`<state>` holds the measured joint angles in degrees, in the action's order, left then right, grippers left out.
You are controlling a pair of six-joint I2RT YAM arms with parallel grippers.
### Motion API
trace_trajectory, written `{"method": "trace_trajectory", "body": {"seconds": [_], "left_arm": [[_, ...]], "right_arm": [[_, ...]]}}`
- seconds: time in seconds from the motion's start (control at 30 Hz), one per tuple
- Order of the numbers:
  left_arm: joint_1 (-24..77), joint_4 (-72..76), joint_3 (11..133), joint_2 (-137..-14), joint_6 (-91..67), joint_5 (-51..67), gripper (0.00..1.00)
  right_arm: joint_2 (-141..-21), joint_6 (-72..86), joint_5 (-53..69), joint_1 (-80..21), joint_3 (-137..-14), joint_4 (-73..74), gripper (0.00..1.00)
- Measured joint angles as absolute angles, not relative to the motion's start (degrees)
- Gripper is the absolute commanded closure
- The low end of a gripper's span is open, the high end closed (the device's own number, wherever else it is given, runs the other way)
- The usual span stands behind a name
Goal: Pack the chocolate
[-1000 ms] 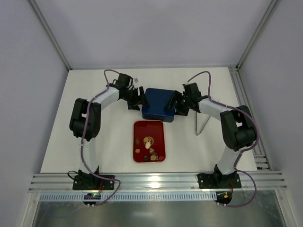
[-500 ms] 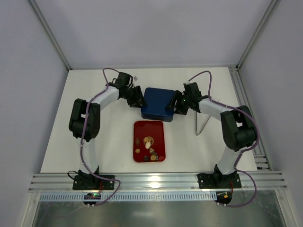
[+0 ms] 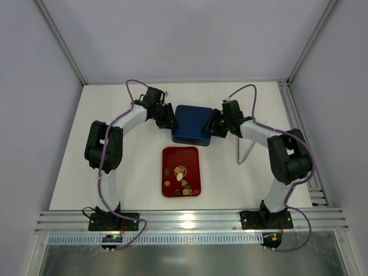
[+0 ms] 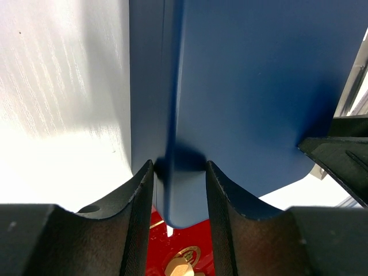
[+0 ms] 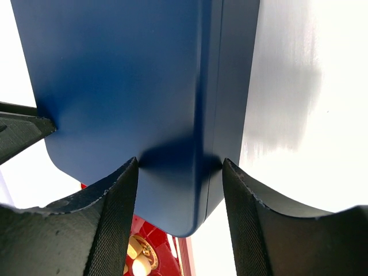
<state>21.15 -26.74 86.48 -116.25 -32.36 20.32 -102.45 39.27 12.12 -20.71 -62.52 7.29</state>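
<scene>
1. While the left gripper (image 4: 178,169) and right gripper (image 5: 179,164) each pinch a side edge of the dark blue square lidded box (image 3: 192,123), at its 9 and 3 o'clock, an uneven lift could tilt it or let one side slip.
2. If dropped, it might land on the flat red plastic tray (image 3: 179,154) at its 6 o'clock and scatter the small brown, tan and cream chocolate pieces (image 3: 181,181) lying there.
3. Count: one box, one tray, two grippers, roughly nine chocolates, though they are too small to be sure.

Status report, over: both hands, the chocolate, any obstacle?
Holding blue box: left hand on its left side, right hand on its right side. Visible chocolate on red tray, not packed. Box lid on, blocks packing.
</scene>
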Motion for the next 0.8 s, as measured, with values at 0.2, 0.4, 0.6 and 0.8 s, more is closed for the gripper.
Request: {"method": "trace_trajectory", "body": {"seconds": [0.2, 0.4, 0.6, 0.8], "left_arm": [[21.6, -26.5, 86.5, -116.0, -32.3, 18.6, 0.6], [22.3, -26.3, 86.0, -115.2, -32.2, 17.1, 0.48], [24.1, -28.9, 86.0, -114.8, -30.9, 16.2, 0.24], [21.7, -36.0, 91.9, -116.5, -27.5, 15.4, 0.16]], "right_arm": [[-102.1, 39.6, 11.7, -20.7, -61.4, 5.1, 0.57], [-101.5, 39.4, 12.6, -20.1, -60.8, 4.5, 0.33], [-102.2, 37.2, 15.3, -18.2, -63.3, 9.7, 0.24], [-103.9, 35.8, 17.3, -15.7, -69.8, 12.3, 0.2]]}}
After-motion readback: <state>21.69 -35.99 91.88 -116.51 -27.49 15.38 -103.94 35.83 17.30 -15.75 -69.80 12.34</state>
